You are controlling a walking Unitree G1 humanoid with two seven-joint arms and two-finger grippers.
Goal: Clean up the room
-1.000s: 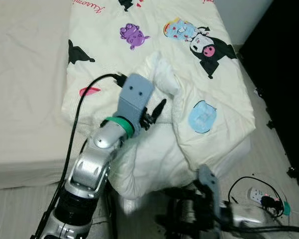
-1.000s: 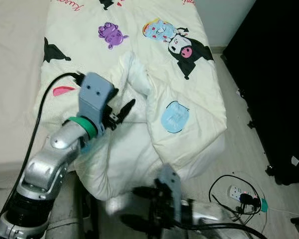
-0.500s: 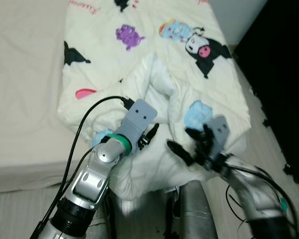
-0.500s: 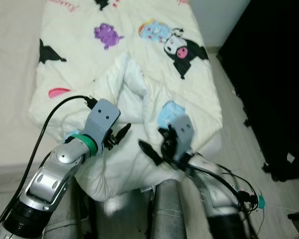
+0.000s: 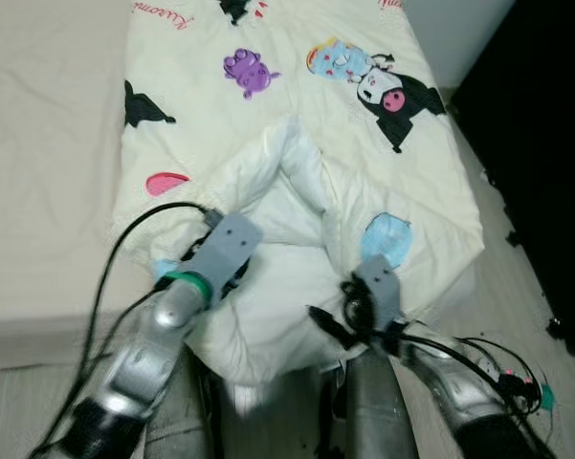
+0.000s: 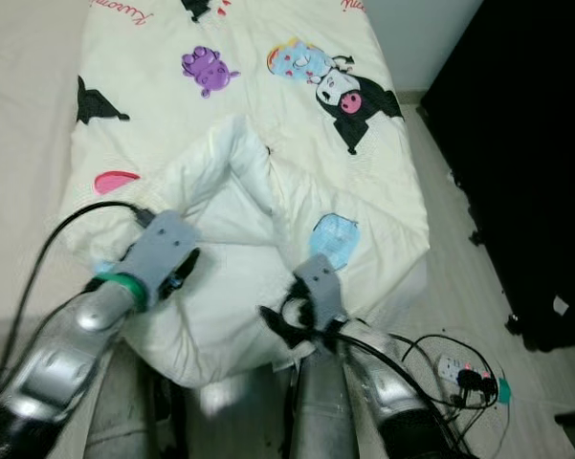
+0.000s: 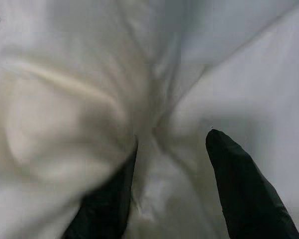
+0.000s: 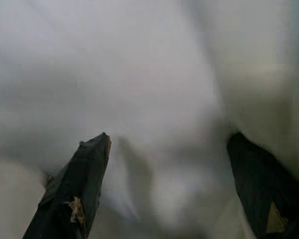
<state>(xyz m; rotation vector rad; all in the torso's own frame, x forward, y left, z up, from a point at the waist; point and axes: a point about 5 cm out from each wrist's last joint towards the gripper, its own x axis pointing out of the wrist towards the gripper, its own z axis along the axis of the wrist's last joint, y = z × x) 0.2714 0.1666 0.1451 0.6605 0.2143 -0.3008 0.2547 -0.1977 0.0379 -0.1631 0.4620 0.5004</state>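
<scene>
— Silver arms at the lower frame: what are they doing?
— Right gripper [image 5: 337,308] and left gripper [image 7: 171,164] are both gaping wide against the cream cartoon-print quilt [image 5: 297,124], grasping nothing.
— And the quilt?
— Lying rumpled across the bed [image 5: 48,143], filling centre and upper frame.

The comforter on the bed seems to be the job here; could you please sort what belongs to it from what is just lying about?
Job in hand:
comforter
left gripper, jaws open at a fold
right gripper, jaws open at the near edge

Lying about:
power strip
cables
</scene>
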